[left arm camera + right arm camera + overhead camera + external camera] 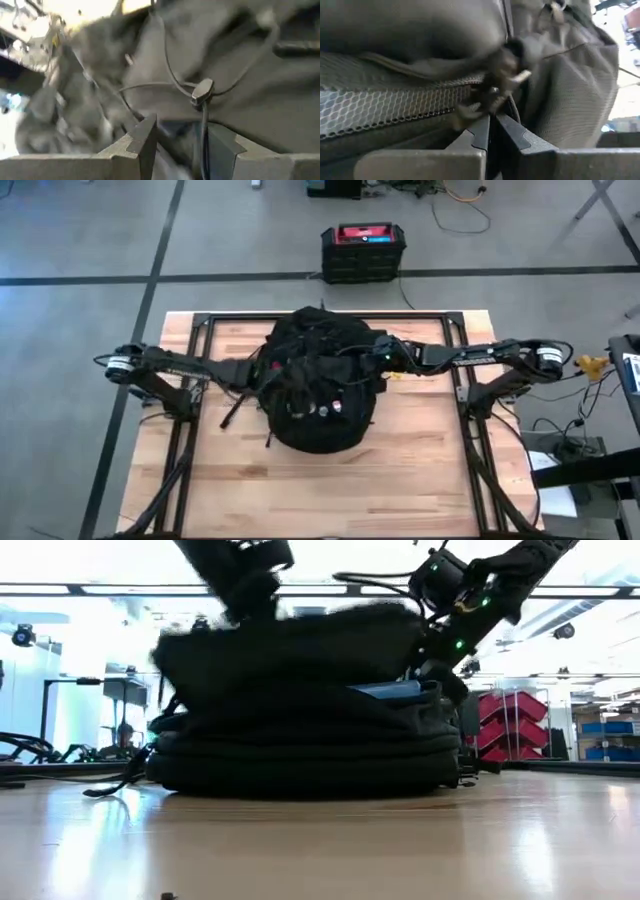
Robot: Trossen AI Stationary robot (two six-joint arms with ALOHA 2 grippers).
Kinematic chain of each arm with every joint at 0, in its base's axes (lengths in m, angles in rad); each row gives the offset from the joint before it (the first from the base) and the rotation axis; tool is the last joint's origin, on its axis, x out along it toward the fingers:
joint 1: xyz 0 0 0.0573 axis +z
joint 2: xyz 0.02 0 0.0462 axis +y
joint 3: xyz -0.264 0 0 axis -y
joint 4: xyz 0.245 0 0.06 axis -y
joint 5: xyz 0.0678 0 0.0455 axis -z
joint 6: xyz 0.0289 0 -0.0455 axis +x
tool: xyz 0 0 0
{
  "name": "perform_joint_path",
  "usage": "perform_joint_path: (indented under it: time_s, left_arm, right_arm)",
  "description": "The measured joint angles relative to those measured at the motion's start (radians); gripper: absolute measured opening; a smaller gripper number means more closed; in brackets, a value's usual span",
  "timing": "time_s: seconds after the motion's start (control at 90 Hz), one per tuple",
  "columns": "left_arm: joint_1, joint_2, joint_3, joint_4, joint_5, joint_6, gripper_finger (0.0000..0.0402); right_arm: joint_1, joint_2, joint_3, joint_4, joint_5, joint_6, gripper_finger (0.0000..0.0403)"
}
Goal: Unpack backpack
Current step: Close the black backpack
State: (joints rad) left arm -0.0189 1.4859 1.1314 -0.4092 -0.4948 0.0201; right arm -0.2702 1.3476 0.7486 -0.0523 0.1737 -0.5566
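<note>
1. The backpack (318,385) sits about mid-desk, a bit toward the far edge, lying flat with its front facing up. Little coloured tags (322,409) show on the front, and loose straps (238,402) trail off on my left side toward the desk's left edge.
2. From table height the backpack looks like a squashed stack of black layers with the top flap lifted, and something blue (392,690) peeks out of the gap on one side.
3. My left gripper (262,367) is at the backpack's left upper side, right up against the fabric. In the left wrist view my fingers (146,142) stand apart with grey fabric and a thin cord with a toggle (201,91) between and ahead of them. I can't tell if they're pinching anything.
4. My right gripper (378,358) is at the backpack's right upper side, near the far edge of the bag. In the right wrist view my fingertips (485,131) are pressed nearly together right at a zipper pull (507,75) beside a strip of mesh (380,111). It looks like they're clamped on fabric by the zipper, but it's blurry.
5. The desk (420,470) is a light wooden top with a dark frame.
6. Past the desk's far edge, a black box with red top (363,250) stands on the grey floor.
</note>
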Motion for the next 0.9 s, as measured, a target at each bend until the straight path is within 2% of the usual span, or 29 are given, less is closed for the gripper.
perform_joint_path:
  time_s: [0.078, 0.133, 0.2, 0.256, 0.5, 0.611, 0.678, 0.767, 0.9]
  left_arm:
    - [0.075, 0.024, 0.048, 0.065, 0.077, 0.089, 0.0118]
    - [0.131, 0.054, 0.085, 0.096, 0.178, 0.128, 0.0118]
    - [0.187, 0.102, 0.138, 0.089, 0.298, 0.164, 0.0118]
    - [0.217, 0.141, 0.189, 0.037, 0.358, 0.188, 0.0118]
    - [0.214, 0.198, 0.393, -0.321, 0.360, 0.231, 0.0118]
    - [0.192, 0.193, 0.468, -0.502, 0.362, 0.177, 0.0118]
    - [0.189, 0.188, 0.504, -0.599, 0.401, 0.134, 0.0118]
    - [0.194, 0.186, 0.527, -0.659, 0.506, 0.093, 0.0118]
    - [0.204, 0.187, 0.524, -0.667, 0.774, 0.098, 0.0118]
  right_arm:
    - [0.018, -0.044, 0.000, -0.040, 0.030, 0.008, 0.0001]
    - [0.030, -0.076, 0.000, -0.069, 0.055, 0.018, 0.0001]
    - [0.040, -0.109, 0.000, -0.103, 0.082, 0.028, 0.0001]
    - [0.042, -0.133, 0.000, -0.130, 0.099, 0.038, 0.0001]
    - [0.042, -0.168, 0.000, -0.208, 0.109, 0.067, 0.0000]
    - [0.042, -0.166, 0.000, -0.208, 0.107, 0.066, 0.0000]
    - [0.042, -0.163, 0.000, -0.208, 0.108, 0.063, 0.0000]
    - [0.042, -0.158, 0.000, -0.211, 0.109, 0.062, 0.0000]
    - [0.042, -0.155, 0.000, -0.220, 0.111, 0.061, 0.0000]
